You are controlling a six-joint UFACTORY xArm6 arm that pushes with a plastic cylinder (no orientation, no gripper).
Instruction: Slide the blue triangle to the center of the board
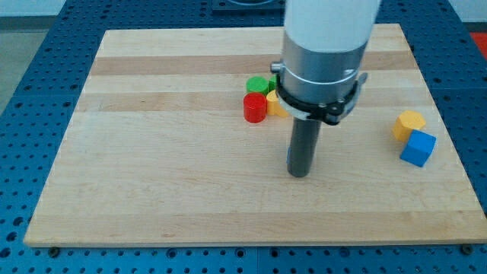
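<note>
My tip (299, 174) rests on the counter (152, 190) a little toward the right edge from the middle, right at a blue block mostly hidden behind the rod. The end effector is a plain dark rod with no parts that part or close, so it grips nothing; above it the grey collar and white arm body hide part of the counter behind.

Farther off, toward the far edge and slightly left of my tip, sits a tight cluster: a red cylinder (255, 107) in front, a green block (260, 83) just behind it, and a yellow block (275, 104) beside the red one, mostly hidden by the arm, its shape not clear.

Well apart, near the right edge, a yellow hexagonal-looking block (409, 122) touches a blue block (418, 148) that reads as a cube from here. No triangular blue piece can be made out; only a sliver of the other blue block shows, at the left side of the rod.

No readable writing or labels appear anywhere.
</note>
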